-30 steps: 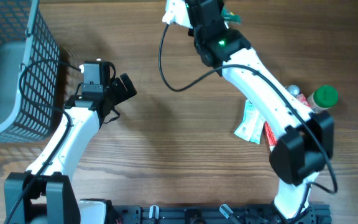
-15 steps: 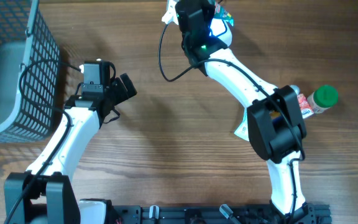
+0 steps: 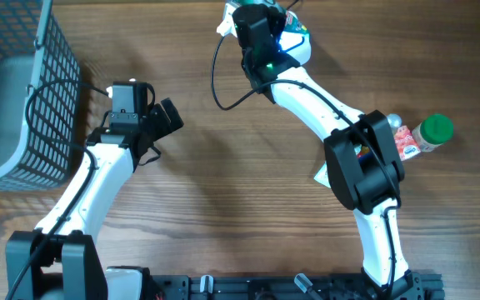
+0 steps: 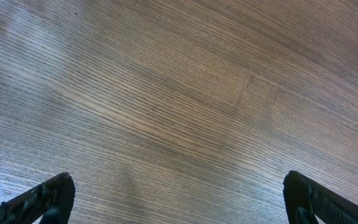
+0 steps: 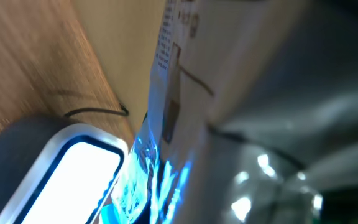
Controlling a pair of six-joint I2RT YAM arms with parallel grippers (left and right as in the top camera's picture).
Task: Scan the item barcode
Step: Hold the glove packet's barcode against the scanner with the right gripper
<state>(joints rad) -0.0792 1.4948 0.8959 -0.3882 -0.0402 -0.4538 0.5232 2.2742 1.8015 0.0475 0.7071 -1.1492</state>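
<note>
**Item held at the scanner, far edge of the table**

Barcode reading hangs on one relation: the item [image 5: 182,68] sits right at the right claw [image 3: 280,25], which is clamped on it, and the scanner [image 5: 73,171] lies just beside and below it. In the right wrist view the item's printed face runs steeply upward. Its low end is washed in blue light next to the scanner's lit window. Whether the barcode itself faces that window cannot be told.

The right arm is the only one near. The left claw [image 3: 158,104] hangs spread wide over bare table [image 3: 223,200], well apart, close to the basket [image 3: 23,92] on the left.

Against a second ago, the right wrist has shifted left and the elbow has swung in from the right. The packets [image 3: 325,173] are now mostly hidden under the arm. The left arm has not moved.
</note>
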